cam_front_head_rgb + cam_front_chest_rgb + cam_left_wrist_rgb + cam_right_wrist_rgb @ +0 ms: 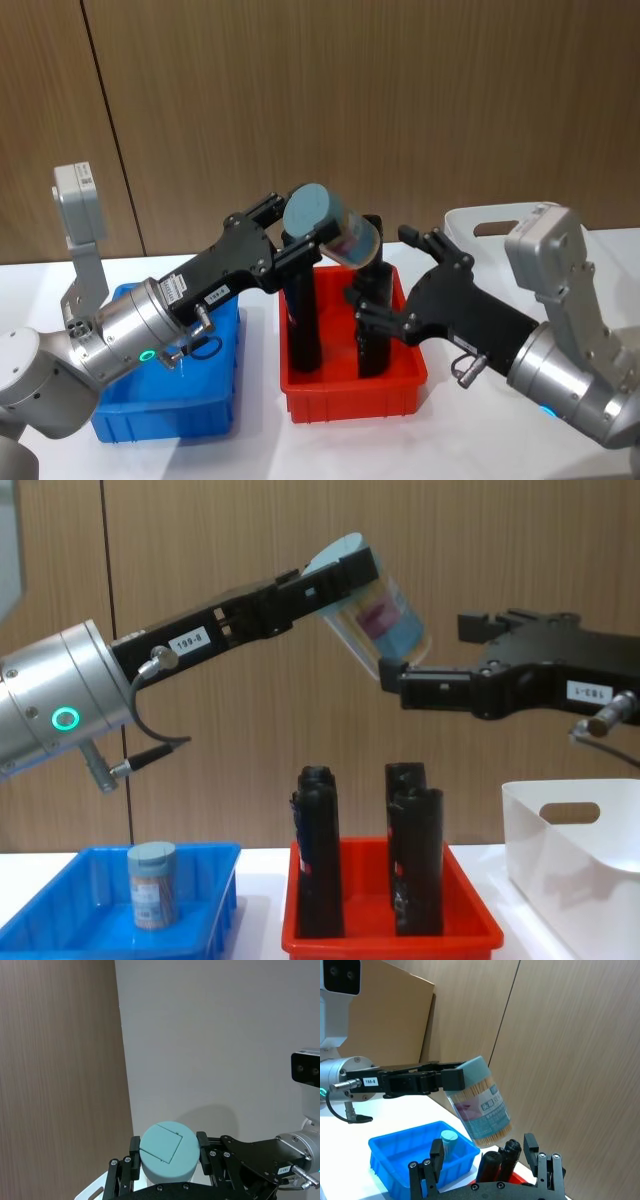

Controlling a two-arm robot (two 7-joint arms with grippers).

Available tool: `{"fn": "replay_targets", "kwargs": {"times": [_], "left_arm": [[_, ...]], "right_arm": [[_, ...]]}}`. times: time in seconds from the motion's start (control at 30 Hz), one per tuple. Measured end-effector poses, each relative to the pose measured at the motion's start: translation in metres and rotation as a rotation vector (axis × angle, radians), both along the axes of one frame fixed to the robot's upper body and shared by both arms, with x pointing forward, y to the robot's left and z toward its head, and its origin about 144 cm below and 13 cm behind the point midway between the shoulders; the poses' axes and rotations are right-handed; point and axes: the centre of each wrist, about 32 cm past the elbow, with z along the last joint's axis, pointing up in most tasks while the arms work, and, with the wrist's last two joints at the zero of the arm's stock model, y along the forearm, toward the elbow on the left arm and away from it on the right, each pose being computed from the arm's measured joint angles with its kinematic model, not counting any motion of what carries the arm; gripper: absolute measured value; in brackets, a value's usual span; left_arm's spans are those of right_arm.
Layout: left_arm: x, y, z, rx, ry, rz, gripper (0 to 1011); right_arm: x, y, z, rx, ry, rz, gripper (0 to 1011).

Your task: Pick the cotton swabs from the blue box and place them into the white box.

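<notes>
On the far left, the blue box (60, 900) sits on the white table (470, 440). One cotton swab tub (153, 885) stands up straight inside it, with its pale lid on top.

The left gripper (340, 580) reaches up and over from the left, high in the air. Its jaws are closed tight on a second tub (385, 620), and they pinch it at the lid end. This tub is tipped over on a slant, with its lid up and to the left and its bottom down and to the right. You can see the pale sticks through its clear side. It hangs above the red tray (470, 915), well clear of it.

The red tray is in the middle of the table, just beside the blue box. Tall black tubes (318, 850) stand in it.

The right gripper (425, 648) comes in from the right, up high too. Its jaws are spread wide and hold nothing. They are right by the bottom end of the tipped tub, and I cannot tell if they touch it.

On the far right is the white box (570, 860), near the red tray.
</notes>
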Motion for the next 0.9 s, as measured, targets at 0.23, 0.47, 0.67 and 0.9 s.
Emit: {"fn": "replay_targets", "kwargs": {"times": [0.23,0.47,0.67,0.9], "left_arm": [[0.000,0.000,0.000,0.000,0.000,0.000,673],[0.000,0.000,0.000,0.000,0.000,0.000,673],[0.000,0.000,0.000,0.000,0.000,0.000,673],[0.000,0.000,0.000,0.000,0.000,0.000,673]], "right_arm": [[0.002,0.003,0.004,-0.008,-0.017,0.005,1002],[0.006,0.007,0.008,-0.018,-0.033,0.011,1002],[0.010,0.010,0.010,-0.026,-0.042,0.015,1002],[0.016,0.015,0.012,-0.038,-0.050,0.023,1001]]}}
